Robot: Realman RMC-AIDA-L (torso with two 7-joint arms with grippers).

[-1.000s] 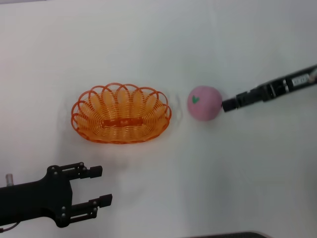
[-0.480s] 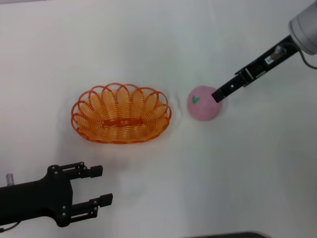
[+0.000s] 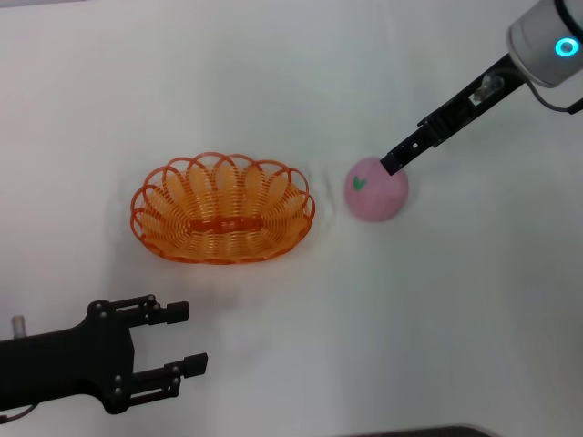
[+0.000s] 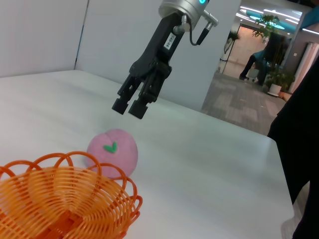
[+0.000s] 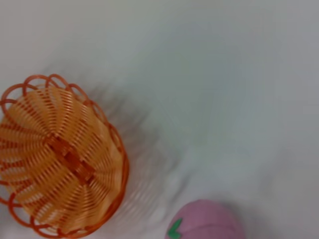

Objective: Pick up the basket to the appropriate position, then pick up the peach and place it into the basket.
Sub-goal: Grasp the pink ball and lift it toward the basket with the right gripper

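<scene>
The left gripper (image 3: 187, 340) is held with its fingers spread wide and empty, low over the white table (image 3: 273, 73), with the orange wire basket (image 3: 222, 221) ahead of it. Right of the basket, the pink peach (image 3: 375, 189) is seen resting on the table. The right gripper (image 4: 129, 106) is poised just above the peach, its fingers fully open around nothing.

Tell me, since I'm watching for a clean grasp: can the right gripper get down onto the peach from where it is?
Probably yes. The right gripper hangs just above the peach, with nothing between them and the basket off to one side.
</scene>
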